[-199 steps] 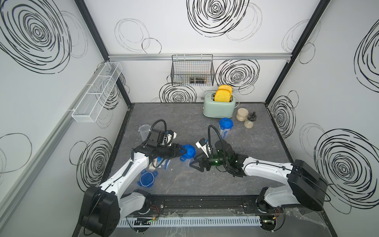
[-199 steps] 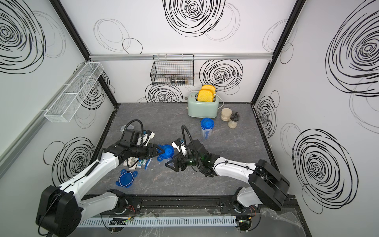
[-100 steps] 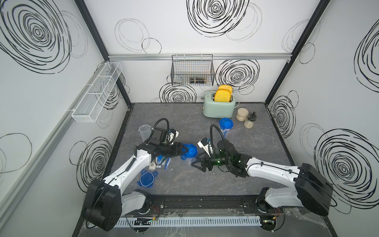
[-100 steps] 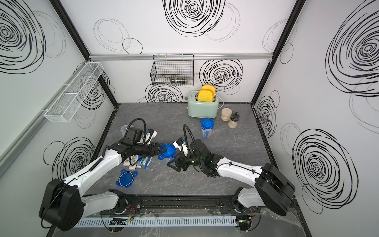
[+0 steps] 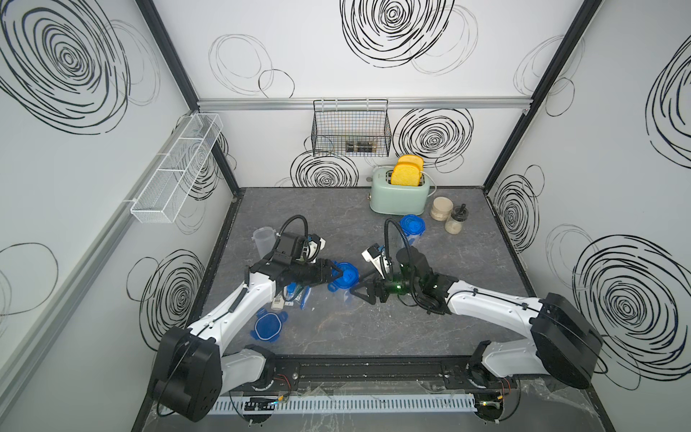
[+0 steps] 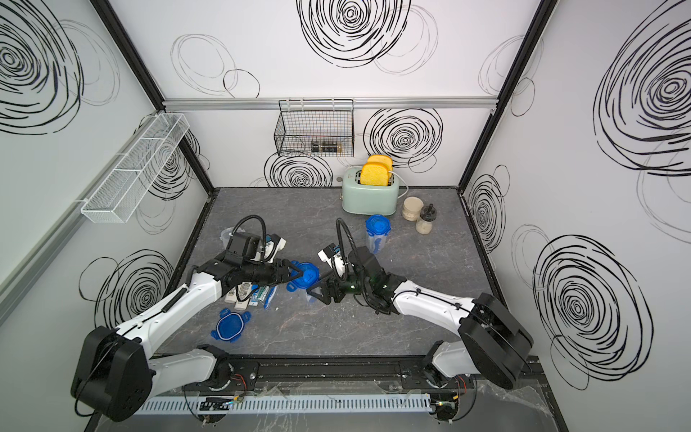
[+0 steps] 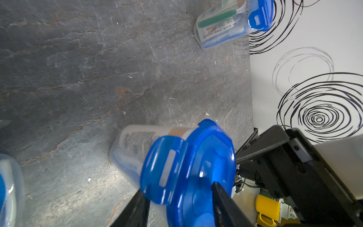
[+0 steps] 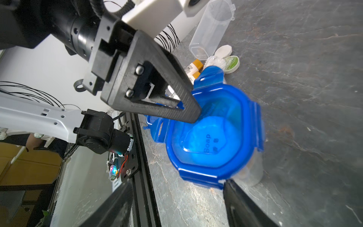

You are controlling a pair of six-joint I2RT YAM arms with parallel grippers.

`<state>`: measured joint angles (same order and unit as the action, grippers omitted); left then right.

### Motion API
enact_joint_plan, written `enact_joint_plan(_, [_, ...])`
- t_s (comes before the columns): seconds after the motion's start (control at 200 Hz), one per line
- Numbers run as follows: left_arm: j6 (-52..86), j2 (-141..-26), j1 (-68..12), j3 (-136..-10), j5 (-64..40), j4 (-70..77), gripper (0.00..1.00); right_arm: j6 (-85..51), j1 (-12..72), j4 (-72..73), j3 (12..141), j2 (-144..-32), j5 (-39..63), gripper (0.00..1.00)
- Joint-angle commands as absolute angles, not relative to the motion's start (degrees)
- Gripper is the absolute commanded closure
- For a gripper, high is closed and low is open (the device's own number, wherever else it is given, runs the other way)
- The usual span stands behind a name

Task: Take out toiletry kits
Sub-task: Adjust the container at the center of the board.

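Toiletry kits lie loose beneath left claw, apparently gripping blue lid.

Both top views look steeply down from high above the front rail into the walled cell, far enough back to hold the whole grey tabletop, the two frames nearly equal. The left wrist view rides close above the blue-lidded container, facing across the tabletop to a swirl-marked wall at frame right. The right wrist view, equally close, faces the same container at frame centre from the opposite side, so both share it.
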<state>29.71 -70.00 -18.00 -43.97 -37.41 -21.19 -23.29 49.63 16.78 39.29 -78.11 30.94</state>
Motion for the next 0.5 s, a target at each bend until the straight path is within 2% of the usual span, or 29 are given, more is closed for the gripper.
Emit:
enact_joint_plan(0.0, [28.9,-71.0,-18.3,-45.0,-37.5,-19.8,0.47,-22.1,51.8,18.1,41.8,-79.3,32.9,0.26])
enact_joint_plan(0.37, [28.8,-72.1,-18.4,-44.7,-38.7,-18.7,0.46,-21.8,56.0,20.1,41.6,-80.8,32.8,0.26])
enact_joint_plan(0.495, [28.6,-71.7,-18.2,-45.4,-37.6,-19.7,0.44,-21.7,55.9,19.3,41.7,-81.3,31.5,0.25])
